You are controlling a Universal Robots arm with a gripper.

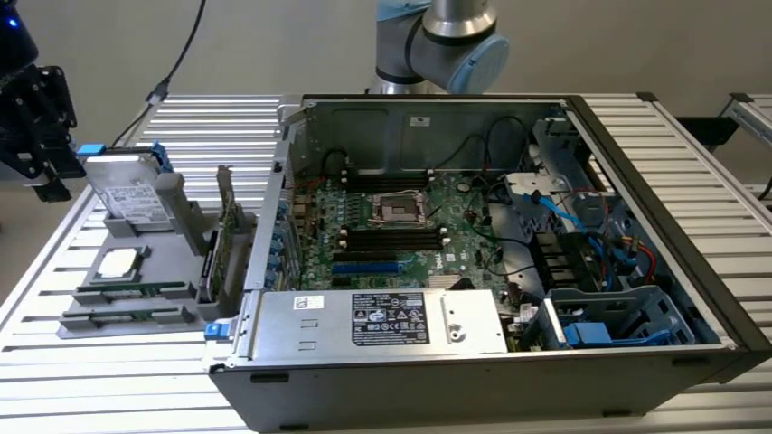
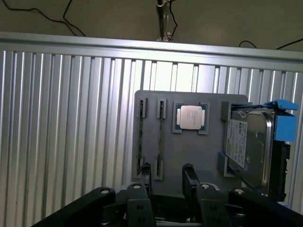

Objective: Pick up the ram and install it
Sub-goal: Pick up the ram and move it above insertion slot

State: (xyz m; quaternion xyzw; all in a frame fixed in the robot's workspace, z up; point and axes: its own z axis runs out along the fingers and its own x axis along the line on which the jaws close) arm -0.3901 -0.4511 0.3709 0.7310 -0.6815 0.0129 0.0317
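Two ram sticks stand on edge in the slots of a grey holder tray (image 1: 85, 321) on the exterior view's left, beside the open computer case. They are thin green strips: one ram stick (image 1: 136, 291) (image 2: 140, 139) and a second ram stick (image 1: 127, 316) (image 2: 161, 135). My gripper (image 1: 46, 176) (image 2: 166, 177) hangs above and off to one side of the tray, apart from it. In the wrist view its two black fingers (image 2: 144, 174) stand apart with nothing between them, in line with the nearer ends of the sticks.
The tray also holds a CPU (image 2: 191, 117), a hard drive (image 2: 248, 144) in a blue bracket, and an upright card (image 1: 224, 226). The open computer case (image 1: 627, 117) shows the motherboard with black memory slots (image 1: 386, 237). A slatted metal table (image 2: 57, 118) lies under everything.
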